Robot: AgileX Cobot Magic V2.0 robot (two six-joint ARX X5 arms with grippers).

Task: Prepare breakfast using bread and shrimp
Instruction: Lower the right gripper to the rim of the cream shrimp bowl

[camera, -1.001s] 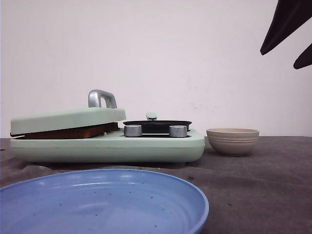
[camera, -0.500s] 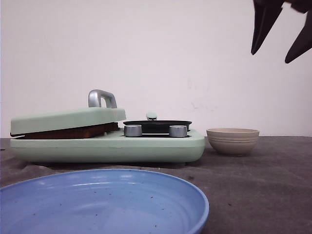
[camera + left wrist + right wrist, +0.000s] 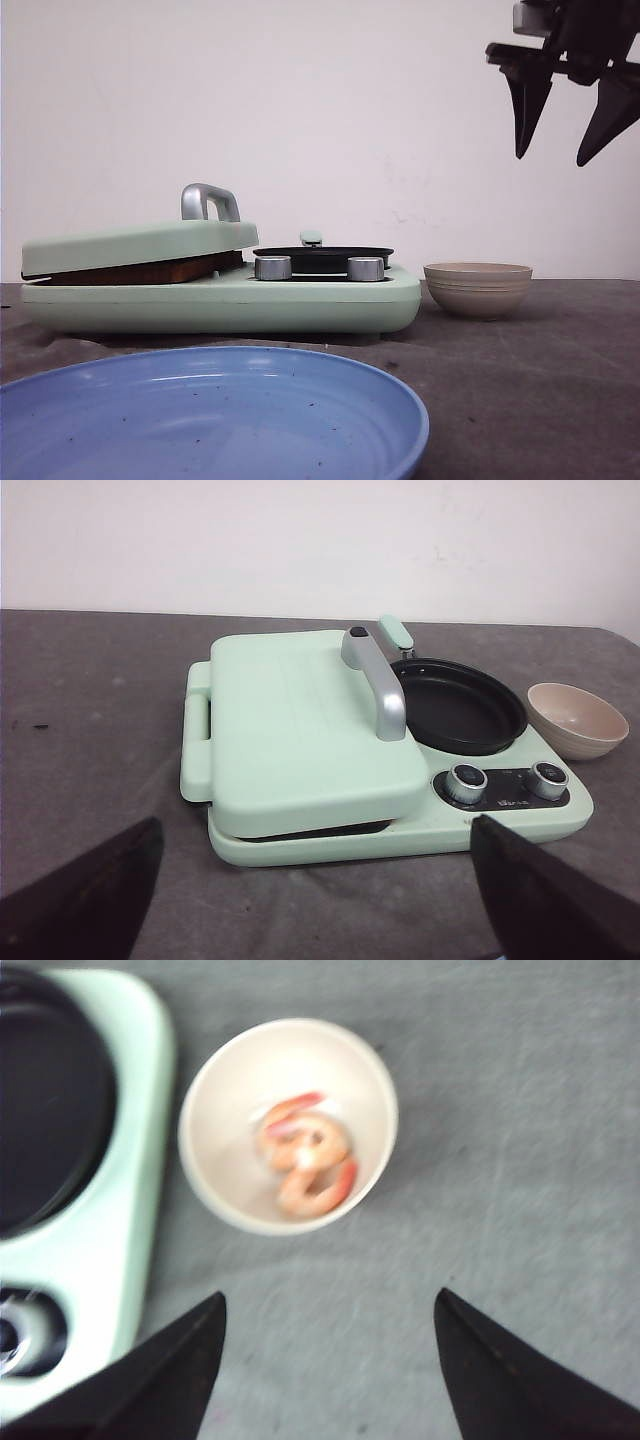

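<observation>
Right wrist view: shrimp [image 3: 305,1155] in bowl [image 3: 372,1080], beyond spread right hand [image 3: 330,1360].

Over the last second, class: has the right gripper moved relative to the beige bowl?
Yes. The right gripper has come down and leftward, toward a spot above the beige bowl.

You see a mint-green cooker [image 3: 220,295] with a black pan [image 3: 322,256], beside a beige ribbed bowl [image 3: 477,289]. Pinkish-orange shrimp [image 3: 305,1155] lie inside; your plate [image 3: 210,415] is blue, faintly speckled.
</observation>
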